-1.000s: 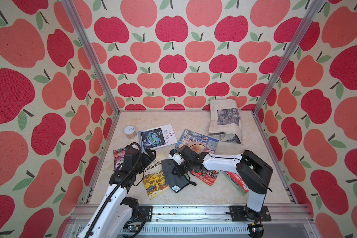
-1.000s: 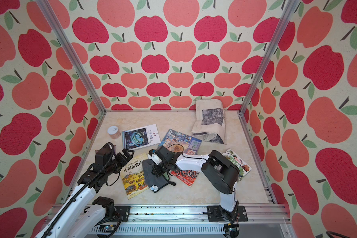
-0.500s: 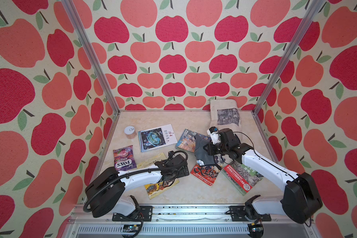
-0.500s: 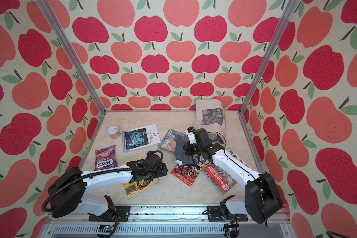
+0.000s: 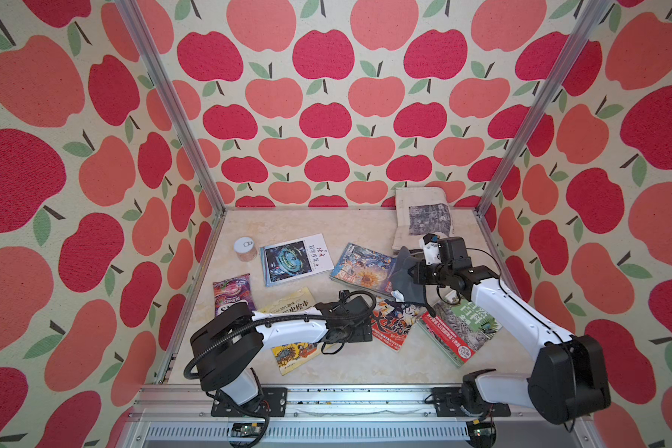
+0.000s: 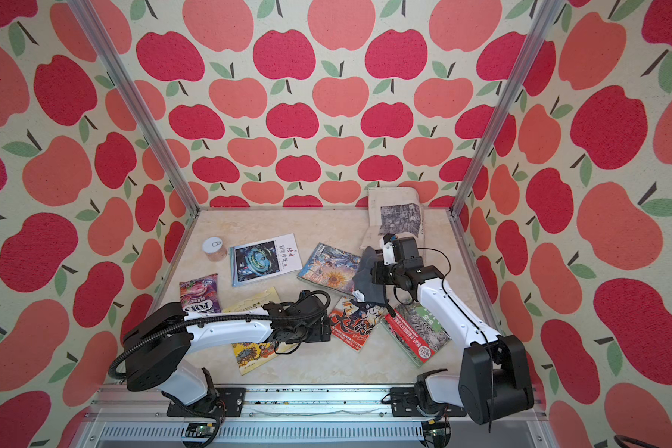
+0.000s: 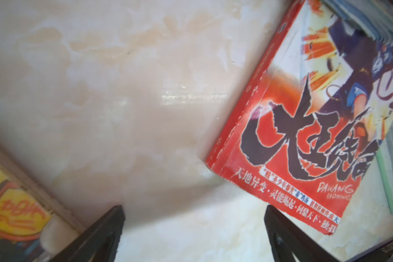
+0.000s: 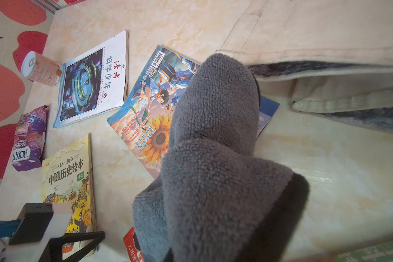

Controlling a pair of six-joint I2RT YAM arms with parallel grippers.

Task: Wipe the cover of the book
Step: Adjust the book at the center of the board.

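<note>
Cloth (image 5: 406, 279), grey, hangs pinched in the right gripper (image 5: 418, 273) over the right edge of the sunflower book (image 5: 361, 267), mid-table. Left gripper (image 7: 193, 207) is spread low over the tabletop (image 5: 365, 368), just beside the spine of the red book (image 5: 390, 326), near the front edge.

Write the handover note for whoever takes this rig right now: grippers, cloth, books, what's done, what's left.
Left gripper: open, empty, low over the bare table beside the red book.
Right gripper: shut on the grey cloth.
The cloth hangs over the end of the sunflower book nearest the right arm; contact with the cover is unclear.
Done: cloth in hand.
Left: press the cloth down and wipe the cover. No wiping can be confirmed.
</note>
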